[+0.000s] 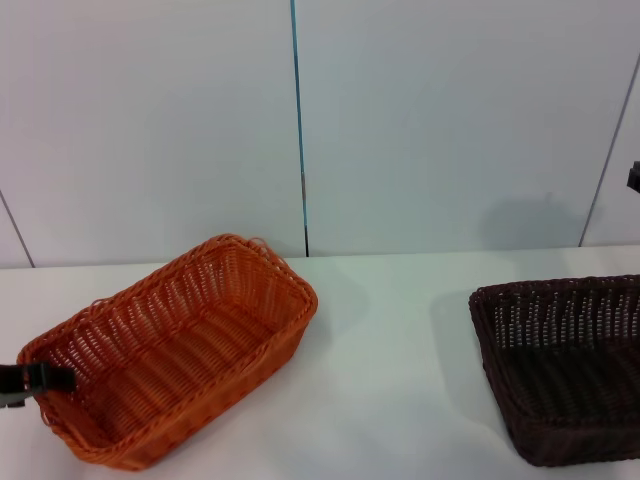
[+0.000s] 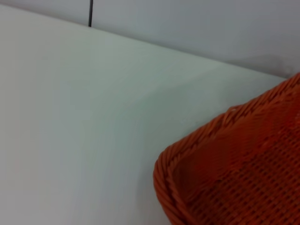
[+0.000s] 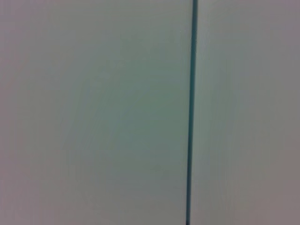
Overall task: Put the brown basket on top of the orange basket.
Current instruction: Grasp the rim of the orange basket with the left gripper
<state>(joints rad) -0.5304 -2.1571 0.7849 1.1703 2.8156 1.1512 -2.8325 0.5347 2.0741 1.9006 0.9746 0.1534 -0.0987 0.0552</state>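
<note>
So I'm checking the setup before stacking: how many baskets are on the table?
2: the orange basket on the robot's left, the brown basket on its right, partly cut off by the head view's edge.

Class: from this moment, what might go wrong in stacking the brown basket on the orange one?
1. The brown basket runs off the head view's right edge, so a grasp may be misjudged.
2. The left gripper sits at the orange basket rim and might nudge it.
</note>
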